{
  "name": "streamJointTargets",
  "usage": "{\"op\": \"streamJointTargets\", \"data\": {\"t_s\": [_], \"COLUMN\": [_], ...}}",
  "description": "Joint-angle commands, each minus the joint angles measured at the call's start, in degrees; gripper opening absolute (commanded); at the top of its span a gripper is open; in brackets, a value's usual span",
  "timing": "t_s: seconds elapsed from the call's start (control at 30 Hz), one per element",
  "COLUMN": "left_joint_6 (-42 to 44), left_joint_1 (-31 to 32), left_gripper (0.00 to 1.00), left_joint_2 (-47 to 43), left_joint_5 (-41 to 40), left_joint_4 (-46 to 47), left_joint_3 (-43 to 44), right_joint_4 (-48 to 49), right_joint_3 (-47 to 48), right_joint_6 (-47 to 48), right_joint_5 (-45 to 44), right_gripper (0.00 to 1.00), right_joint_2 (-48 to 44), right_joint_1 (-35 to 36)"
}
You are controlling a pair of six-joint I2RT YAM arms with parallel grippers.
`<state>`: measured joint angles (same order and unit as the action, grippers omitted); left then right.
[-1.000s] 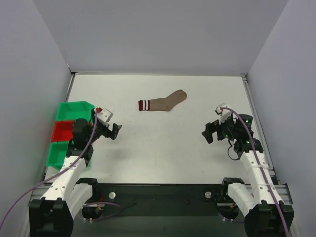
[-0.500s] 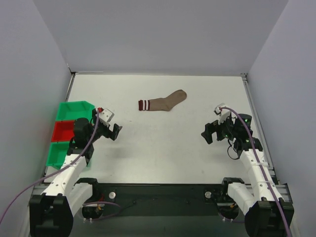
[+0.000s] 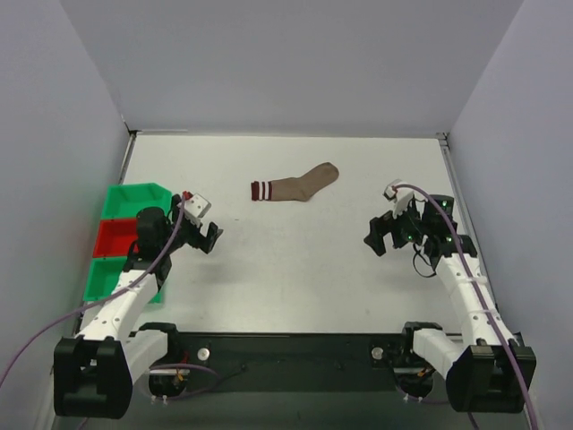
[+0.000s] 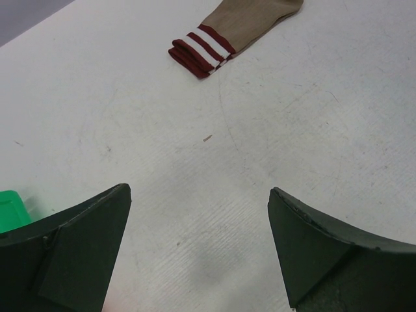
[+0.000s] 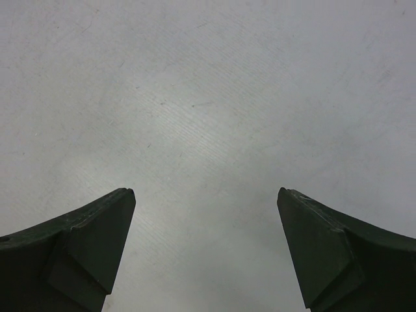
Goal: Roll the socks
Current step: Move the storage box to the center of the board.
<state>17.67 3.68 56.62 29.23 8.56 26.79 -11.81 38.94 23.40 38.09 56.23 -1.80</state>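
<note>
Sock (image 3: 295, 186) — soft tan knit, heel-bent, maroon white-striped cuff — lying flat.

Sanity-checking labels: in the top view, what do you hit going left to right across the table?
green and red bins → left pincer, open → sock → right pincer, open

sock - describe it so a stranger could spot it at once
On the white table, look toward the far side, near the middle. The sock lies flat there, alone, well apart from the green and red bins at the left edge. It is tan with a dark red, white-striped cuff.
</note>
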Motion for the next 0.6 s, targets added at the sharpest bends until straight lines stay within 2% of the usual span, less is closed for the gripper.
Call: {"op": "streamJointTargets", "data": {"t_s": [0.0, 0.13, 0.27, 0.37, 0.57], "left_joint_6": [2.19, 5.61, 4.92, 1.41, -1.67], "left_joint_1": [1.24, 2.82, 3.61, 3.79, 2.56], "left_gripper": [0.97, 0.97, 0.97, 0.97, 0.97], "left_joint_2": [3.13, 6.04, 8.41, 10.17, 10.53], "left_joint_5": [-1.10, -4.00, -7.43, -14.80, -29.57], "left_joint_4": [-4.68, -6.18, -6.45, -8.11, -17.86], "left_joint_3": [6.95, 10.21, 13.28, 17.59, 23.48], "right_joint_4": [-4.79, -5.67, -5.59, -6.11, -9.98], "right_joint_3": [7.37, 12.90, 18.17, 23.96, 32.77], "right_joint_6": [4.97, 4.91, 3.24, 1.13, -2.39], "right_joint_5": [-0.20, -5.65, -8.02, -10.48, -11.71], "right_gripper": [1.00, 1.00, 1.00, 1.00, 1.00], "right_joint_2": [4.32, 12.30, 19.26, 25.14, 33.24], "right_joint_1": [4.15, 8.39, 11.55, 13.58, 15.42]}}
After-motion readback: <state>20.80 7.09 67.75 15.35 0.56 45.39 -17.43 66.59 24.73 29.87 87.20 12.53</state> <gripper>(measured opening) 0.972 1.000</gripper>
